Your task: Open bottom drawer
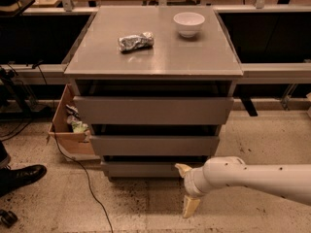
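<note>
The grey cabinet has three handleless drawer fronts. The bottom drawer is the slimmest front, just above the floor, and looks shut. My gripper is on the end of the white arm that comes in from the right, low in front of the cabinet. It is open: the upper cream finger is at the right part of the bottom drawer front, and the lower finger hangs over the floor. I cannot tell whether the upper finger touches the front.
A white bowl and a crumpled foil packet lie on the cabinet top. A cardboard box stands at the cabinet's left. A cable runs over the floor, and a black shoe is at the far left.
</note>
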You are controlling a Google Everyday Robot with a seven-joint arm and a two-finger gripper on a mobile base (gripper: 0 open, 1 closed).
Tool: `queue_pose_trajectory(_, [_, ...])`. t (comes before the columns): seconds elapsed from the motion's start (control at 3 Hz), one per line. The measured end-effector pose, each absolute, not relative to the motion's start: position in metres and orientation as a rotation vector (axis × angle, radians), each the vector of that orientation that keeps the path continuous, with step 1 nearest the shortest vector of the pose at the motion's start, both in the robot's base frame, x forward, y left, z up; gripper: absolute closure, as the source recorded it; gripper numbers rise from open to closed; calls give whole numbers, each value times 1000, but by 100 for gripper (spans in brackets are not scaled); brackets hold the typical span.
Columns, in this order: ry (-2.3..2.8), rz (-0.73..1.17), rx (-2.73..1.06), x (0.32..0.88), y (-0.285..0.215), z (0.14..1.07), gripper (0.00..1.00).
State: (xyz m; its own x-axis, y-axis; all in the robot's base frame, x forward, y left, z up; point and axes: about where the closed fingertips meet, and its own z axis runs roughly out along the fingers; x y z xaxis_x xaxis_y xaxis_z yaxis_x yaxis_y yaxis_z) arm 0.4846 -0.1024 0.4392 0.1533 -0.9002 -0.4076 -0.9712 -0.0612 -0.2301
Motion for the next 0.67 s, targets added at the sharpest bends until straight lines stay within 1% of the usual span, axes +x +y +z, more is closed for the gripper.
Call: queue_pose_trajectory(0.67, [1791,171,-1910,548,-119,350,0])
